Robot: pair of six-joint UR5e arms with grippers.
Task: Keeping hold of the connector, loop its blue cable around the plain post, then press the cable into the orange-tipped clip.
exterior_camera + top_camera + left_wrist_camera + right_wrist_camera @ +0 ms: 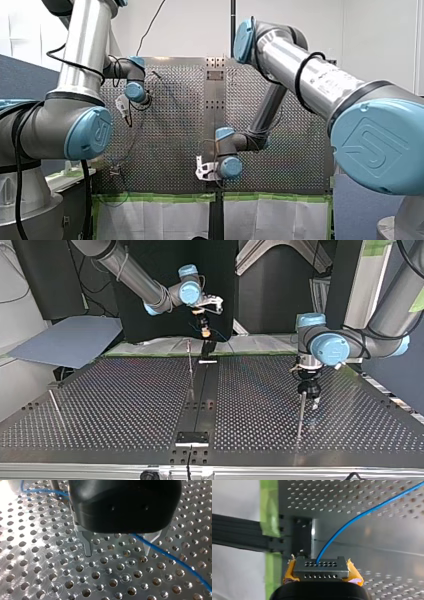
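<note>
In the right wrist view my right gripper [321, 576] is shut on a grey connector [321, 568], its yellow pads [354, 573] on either side. The blue cable [362, 512] leaves the connector and runs out over the perforated table. The top view shows this gripper [204, 332] raised above the table's far edge. My left gripper [117, 552] stands open just above the plate, its metal fingers [87, 547] empty. The cable [175, 558] runs past one finger. Seen in the top view, my left gripper [307, 392] hangs right behind a thin metal post [301, 415].
Another thin post [190, 365] rises near the table's central dark strip [202, 395], and a third post [55, 407] stands at the top view's left. Green tape [269, 507] and white sheeting line the table edge below my right gripper.
</note>
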